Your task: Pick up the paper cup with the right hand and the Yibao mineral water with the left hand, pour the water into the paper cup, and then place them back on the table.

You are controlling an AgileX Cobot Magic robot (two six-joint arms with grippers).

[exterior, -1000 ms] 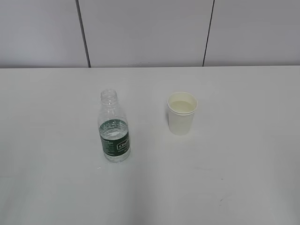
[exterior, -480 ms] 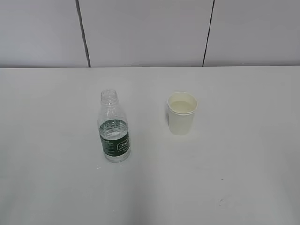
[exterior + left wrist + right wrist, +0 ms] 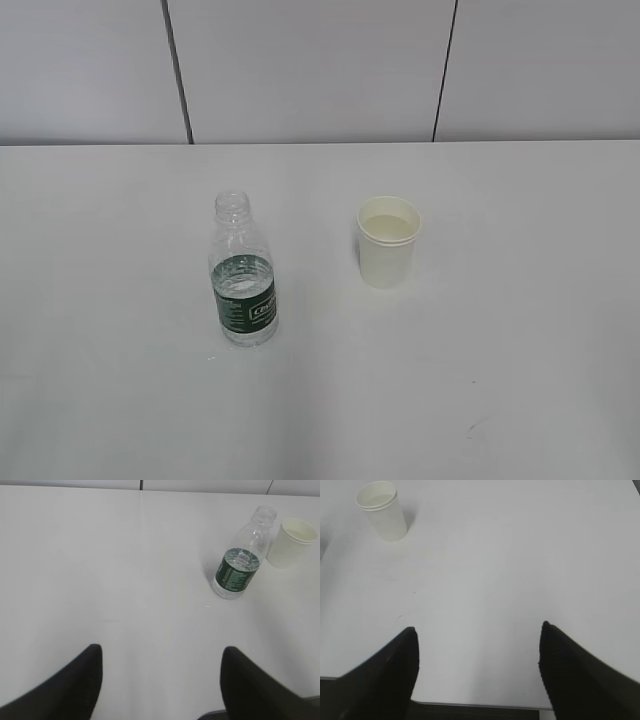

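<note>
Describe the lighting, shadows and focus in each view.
Exterior view: soft, even light, with only faint shadows under the Yibao mineral water and paper cup, both sharp. Left wrist view: the left hand fingers are dark and slightly blurred. Right wrist view: the right hand likewise, with the cup in focus.

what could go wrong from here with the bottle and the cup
The Yibao mineral water stands capless and slender, so a nudge from the left pincer on approach could tip it and spill water on the table. The paper cup looks light and thin-walled; the right pincer, now open and well short of it, might crush it or knock it over.
</note>
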